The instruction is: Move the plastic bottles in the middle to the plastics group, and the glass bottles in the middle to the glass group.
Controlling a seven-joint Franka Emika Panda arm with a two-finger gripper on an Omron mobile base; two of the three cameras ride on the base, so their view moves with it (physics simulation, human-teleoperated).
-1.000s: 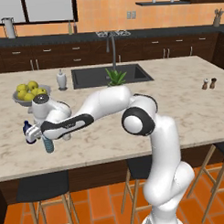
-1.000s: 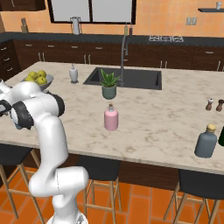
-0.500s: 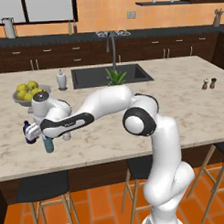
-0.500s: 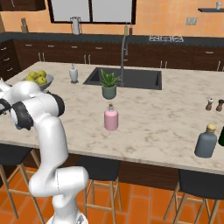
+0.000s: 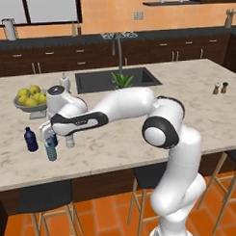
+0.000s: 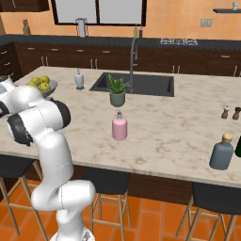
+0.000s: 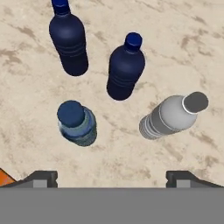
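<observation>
Navy bottles [image 7: 69,39]: two upright on the tabletop [image 7: 183,48], close together.
Teal bottle [image 7: 76,123]: upright, just beside them.
Clear-grey bottle [image 7: 171,116]: upright, near the teal one.
Claw [image 7: 111,177]: above the four, wide apart, holding nothing.
Pink bottle [image 6: 119,126]: mid-tabletop, well apart.

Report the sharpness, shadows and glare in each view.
Hand view: soft, slightly blurred; faint shadows under the navy bottles, teal bottle and clear bottle; no glare. Left base view: crisp, even light, gloss on the arm. Right base view: crisp; pink bottle casts little shadow.
</observation>
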